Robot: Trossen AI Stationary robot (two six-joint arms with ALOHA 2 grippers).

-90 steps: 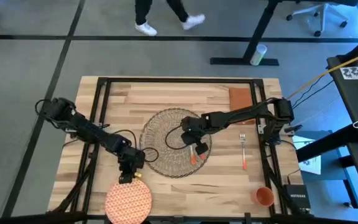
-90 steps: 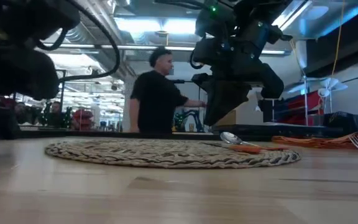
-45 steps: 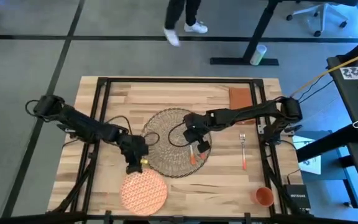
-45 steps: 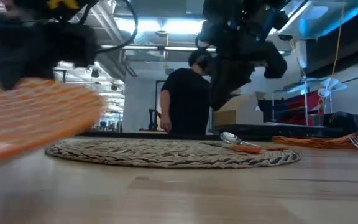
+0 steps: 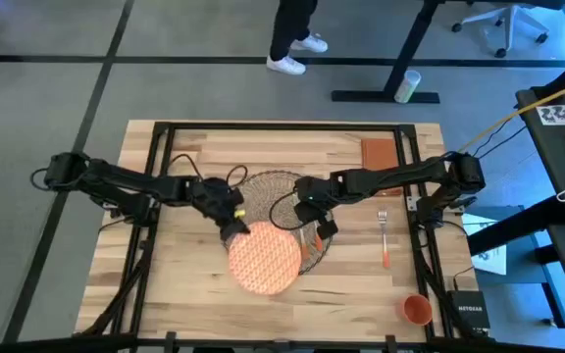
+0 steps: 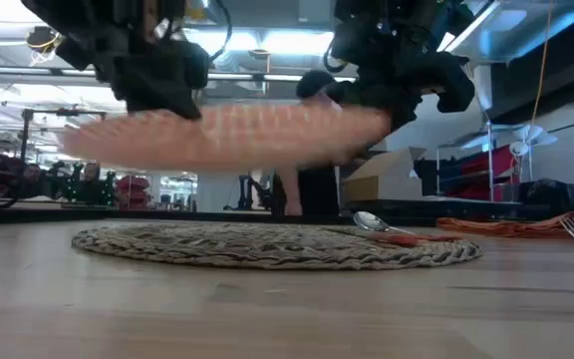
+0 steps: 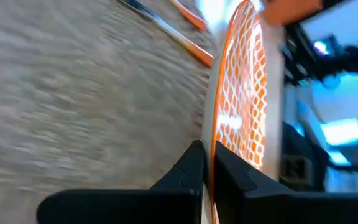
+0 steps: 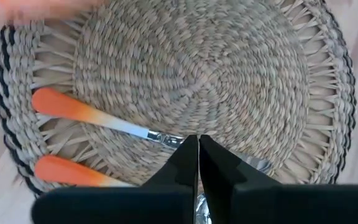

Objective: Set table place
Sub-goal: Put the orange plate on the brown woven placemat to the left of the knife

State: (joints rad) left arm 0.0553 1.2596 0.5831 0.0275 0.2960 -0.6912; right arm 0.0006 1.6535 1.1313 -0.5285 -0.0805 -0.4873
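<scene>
Left gripper (image 5: 235, 224) clamps the rim of the orange patterned plate (image 5: 264, 259), jaws narrow on its edge; the plate hangs level above the woven placemat (image 6: 267, 244), clear of it. Right gripper (image 5: 314, 214), fingers pressed together on nothing, hovers over the placemat's right side, with two orange-handled utensils (image 8: 86, 114) just beside its tips. Beyond, fork (image 5: 384, 238), napkin (image 5: 378, 153) and cup (image 5: 417, 310) lie on the table (image 5: 194, 157).

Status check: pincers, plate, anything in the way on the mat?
Left pincer shut on plate, held above placemat. Right pincer shut, empty, over mat. Spoon and another orange-handled utensil lie on mat, in the way.
</scene>
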